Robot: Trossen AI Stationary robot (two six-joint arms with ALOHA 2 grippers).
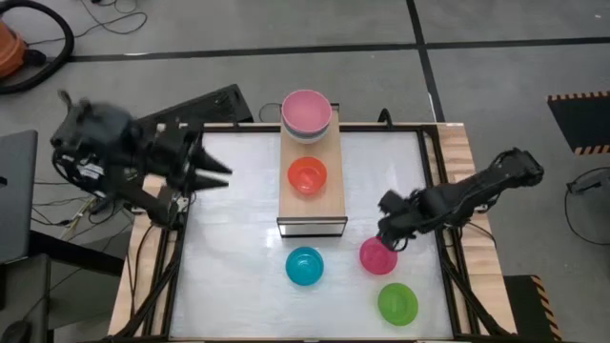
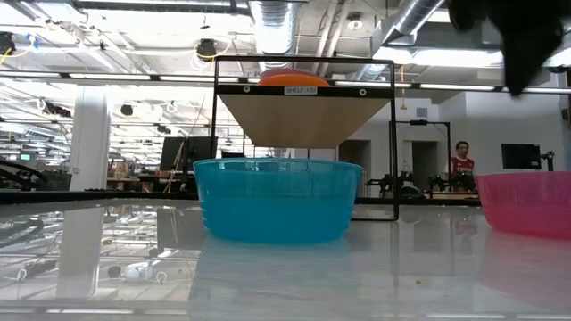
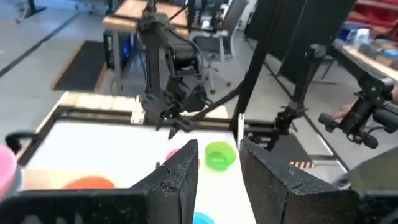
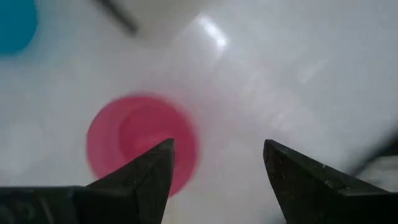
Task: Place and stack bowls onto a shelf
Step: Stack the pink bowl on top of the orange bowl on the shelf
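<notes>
The shelf [image 1: 324, 205] stands mid-table. It carries a red bowl [image 1: 307, 175] and, at its far end, a light pink bowl [image 1: 306, 110] nested in a grey-blue one [image 1: 307, 136]. On the table near the shelf's front sit a cyan bowl [image 1: 305, 266], a magenta bowl [image 1: 377, 255] and a green bowl [image 1: 397, 303]. My right gripper [image 4: 217, 146] hovers open above the magenta bowl [image 4: 140, 140], pointing down. In the low view it hangs well above that bowl's rim [image 2: 526, 178]. My left gripper [image 1: 214, 171] is moving, mostly closed, at the table's left side. White and teal bowls are out of view.
Dark rails and a wooden rim [image 1: 457, 152] frame the white table. The shelf stands on a thin black frame [image 2: 394, 143], raised above the table top. A bare stretch of table [image 1: 229, 248] lies left of the cyan bowl. A person [image 2: 460, 165] stands far off in the room.
</notes>
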